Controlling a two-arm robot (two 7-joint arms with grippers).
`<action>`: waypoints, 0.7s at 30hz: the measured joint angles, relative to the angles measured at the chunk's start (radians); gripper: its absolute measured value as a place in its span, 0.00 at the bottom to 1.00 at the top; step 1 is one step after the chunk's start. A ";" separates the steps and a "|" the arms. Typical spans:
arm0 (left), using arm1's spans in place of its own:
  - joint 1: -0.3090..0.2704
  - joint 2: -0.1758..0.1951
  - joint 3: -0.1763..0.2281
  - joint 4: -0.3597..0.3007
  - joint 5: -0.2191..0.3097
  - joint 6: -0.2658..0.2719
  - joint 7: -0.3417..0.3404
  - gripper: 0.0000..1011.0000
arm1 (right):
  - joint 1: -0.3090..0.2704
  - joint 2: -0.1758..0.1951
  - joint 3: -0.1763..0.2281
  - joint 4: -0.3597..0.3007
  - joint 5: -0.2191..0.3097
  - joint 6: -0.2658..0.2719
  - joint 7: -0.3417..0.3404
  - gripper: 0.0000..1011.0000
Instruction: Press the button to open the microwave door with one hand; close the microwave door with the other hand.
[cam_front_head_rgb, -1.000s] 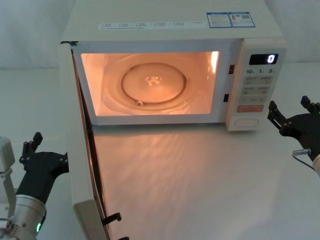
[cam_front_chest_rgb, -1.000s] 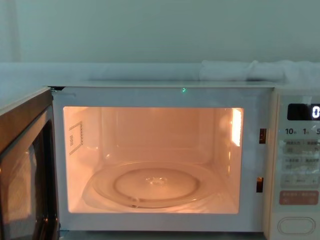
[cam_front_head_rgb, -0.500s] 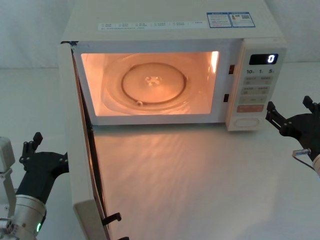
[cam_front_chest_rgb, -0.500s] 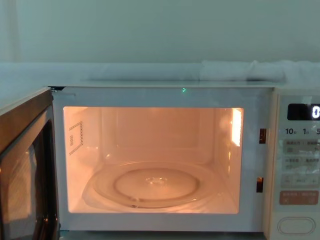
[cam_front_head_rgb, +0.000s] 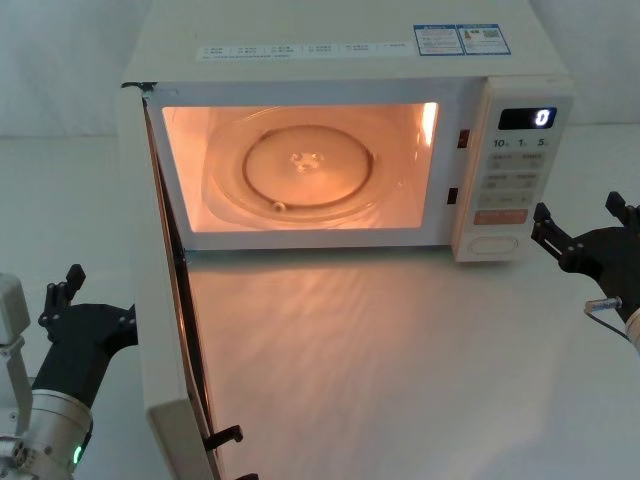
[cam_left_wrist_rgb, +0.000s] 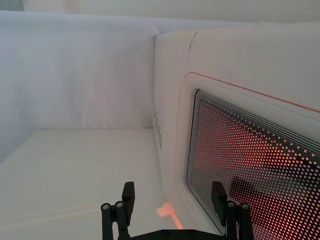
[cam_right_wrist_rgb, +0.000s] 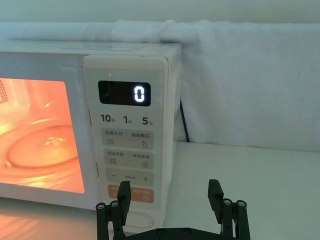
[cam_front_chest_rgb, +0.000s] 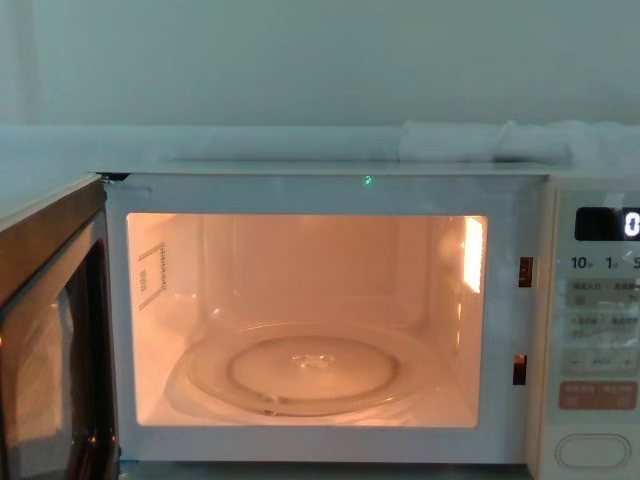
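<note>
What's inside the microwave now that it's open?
Inside the microwave sits a round glass turntable, lit orange, with nothing on it. The open microwave door covers none of it. What lies beneath the glass cannot be seen.

The microwave door (cam_front_head_rgb: 150, 300) stands wide open, walling off the left pincer (cam_front_head_rgb: 92, 290) from the bare worktop (cam_front_head_rgb: 400, 370) ahead of the lit cavity.

1. The microwave (cam_front_head_rgb: 340, 60) sits at the back of the bench (cam_front_head_rgb: 400, 370).
2. The microwave door (cam_front_head_rgb: 160, 300) swings forward on its left.
3. The button (cam_front_head_rgb: 491, 243) lies low on its right.
4. A turntable (cam_front_head_rgb: 308, 165) lies inside.
</note>
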 joint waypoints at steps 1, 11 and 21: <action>0.000 0.000 0.000 0.000 0.000 0.000 0.000 0.99 | 0.000 0.000 0.000 0.000 0.000 0.000 0.000 0.99; 0.000 0.000 0.000 0.000 0.000 0.000 0.000 0.81 | 0.000 0.000 0.000 0.000 0.000 0.000 0.000 0.99; 0.000 0.000 0.000 0.000 0.000 0.000 0.000 0.50 | 0.000 0.000 0.000 0.000 0.000 0.000 0.000 0.99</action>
